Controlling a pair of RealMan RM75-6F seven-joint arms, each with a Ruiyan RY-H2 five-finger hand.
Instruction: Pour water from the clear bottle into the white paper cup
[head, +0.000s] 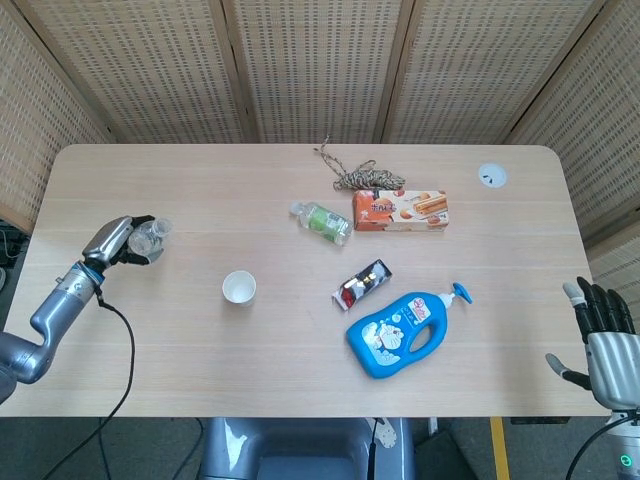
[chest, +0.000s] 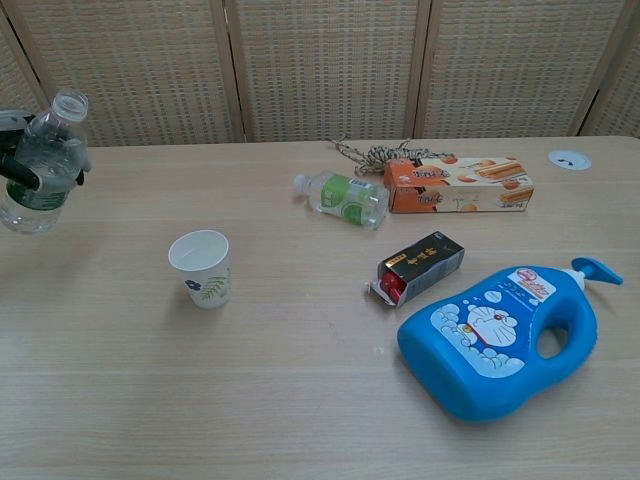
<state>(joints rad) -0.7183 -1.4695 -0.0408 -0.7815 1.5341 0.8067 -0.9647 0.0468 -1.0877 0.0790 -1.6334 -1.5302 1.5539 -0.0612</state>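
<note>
My left hand (head: 115, 241) grips the clear bottle (chest: 42, 163) and holds it above the table at the far left, its open neck tilted slightly toward the right. In the head view the clear bottle (head: 146, 238) shows from above, left of the white paper cup (head: 238, 288). The white paper cup (chest: 202, 268) stands upright and apart from the bottle, with a small leaf print on its side. In the chest view only a dark bit of the left hand (chest: 18, 167) shows at the frame edge. My right hand (head: 603, 331) hangs off the table's right front corner, fingers spread, holding nothing.
A small green-labelled bottle (head: 322, 221) lies on its side mid-table, beside an orange biscuit box (head: 400, 210) and a coil of twine (head: 358, 177). A black snack packet (head: 363, 283) and a blue detergent jug (head: 406, 333) lie right of the cup. A cable grommet (head: 491, 176) sits far right.
</note>
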